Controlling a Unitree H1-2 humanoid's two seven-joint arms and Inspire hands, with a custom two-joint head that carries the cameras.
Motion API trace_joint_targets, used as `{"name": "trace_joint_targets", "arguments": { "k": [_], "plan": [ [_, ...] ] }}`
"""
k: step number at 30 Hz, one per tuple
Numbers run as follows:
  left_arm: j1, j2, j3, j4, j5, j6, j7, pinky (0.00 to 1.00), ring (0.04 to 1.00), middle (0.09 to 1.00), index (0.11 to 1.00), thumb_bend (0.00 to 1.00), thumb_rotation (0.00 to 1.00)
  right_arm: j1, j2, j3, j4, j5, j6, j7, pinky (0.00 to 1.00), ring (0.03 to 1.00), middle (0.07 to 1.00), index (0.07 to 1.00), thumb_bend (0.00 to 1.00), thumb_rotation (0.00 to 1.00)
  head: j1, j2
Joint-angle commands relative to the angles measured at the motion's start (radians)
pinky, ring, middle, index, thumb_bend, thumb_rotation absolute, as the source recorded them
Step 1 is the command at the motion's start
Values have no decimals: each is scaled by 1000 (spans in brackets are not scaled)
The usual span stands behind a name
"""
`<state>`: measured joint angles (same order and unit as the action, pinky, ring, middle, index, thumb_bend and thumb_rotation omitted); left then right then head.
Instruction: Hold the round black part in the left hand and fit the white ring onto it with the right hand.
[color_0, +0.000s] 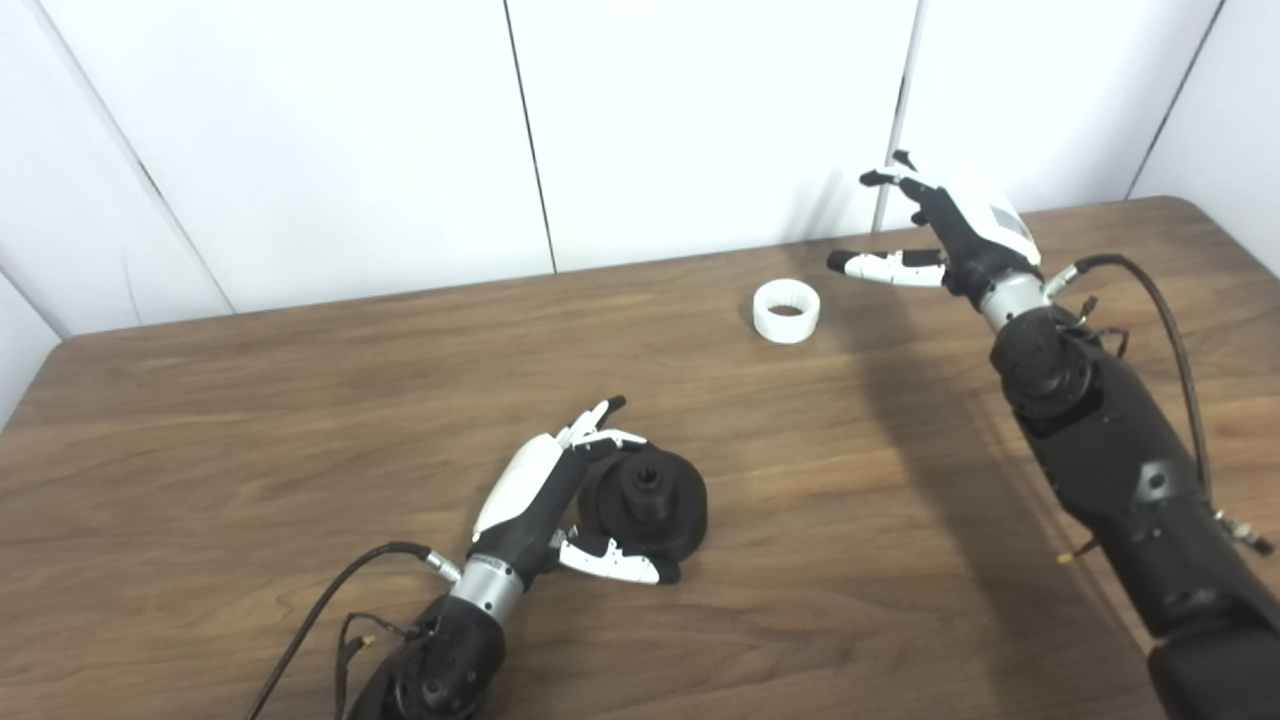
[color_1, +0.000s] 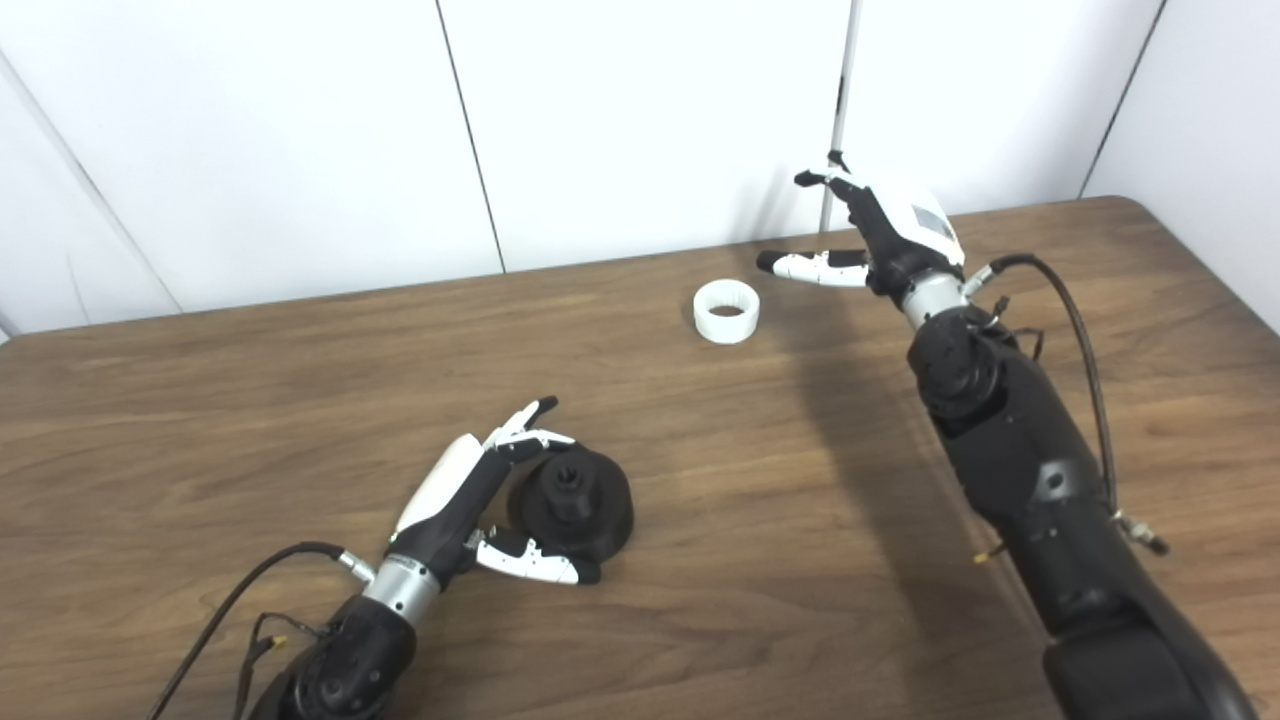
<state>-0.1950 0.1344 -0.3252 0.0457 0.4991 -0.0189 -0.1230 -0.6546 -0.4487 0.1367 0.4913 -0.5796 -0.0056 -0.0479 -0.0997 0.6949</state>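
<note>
Between the thumb and fingers of my left hand (color_0: 540, 500), the round black part (color_0: 645, 505) sits on the wooden table (color_0: 300, 450). Farther off, my right hand (color_0: 950, 240) hovers spread and empty, the white ring (color_0: 786, 311) lying near its thumb.
</note>
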Motion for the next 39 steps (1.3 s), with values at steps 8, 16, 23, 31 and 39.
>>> {"name": "trace_joint_targets", "arguments": {
  "k": [8, 16, 23, 31, 39],
  "plan": [
    [-26, -1, 0, -25, 9, -4, 3, 1000, 1000, 1000, 641, 980, 235, -166, -34, 122, 164, -72, -30, 15, 1000, 1000, 1000, 887, 979, 666, 9, 3],
    [-27, -6, 3, -31, 10, 4, 4, 1000, 1000, 1000, 639, 968, 209, -214, -16, 187, 253, -96, -7, 36, 1000, 1000, 1000, 913, 1000, 727, 32, 6],
    [-25, -7, 3, -34, 14, 10, 5, 1000, 1000, 1000, 638, 966, 213, -199, 11, 208, 266, -100, -14, 17, 1000, 1000, 1000, 902, 1000, 771, 35, 8],
    [-22, -9, 5, -27, 13, 7, 9, 1000, 1000, 1000, 637, 970, 213, -177, 39, 217, 255, -100, -6, 21, 1000, 1000, 1000, 900, 1000, 796, 39, 8],
    [-20, -7, 4, -24, 10, -1, 9, 1000, 1000, 1000, 636, 969, 227, -152, 60, 219, 223, -93, 8, 38, 1000, 1000, 1000, 865, 1000, 775, 43, 11]
  ]
}}
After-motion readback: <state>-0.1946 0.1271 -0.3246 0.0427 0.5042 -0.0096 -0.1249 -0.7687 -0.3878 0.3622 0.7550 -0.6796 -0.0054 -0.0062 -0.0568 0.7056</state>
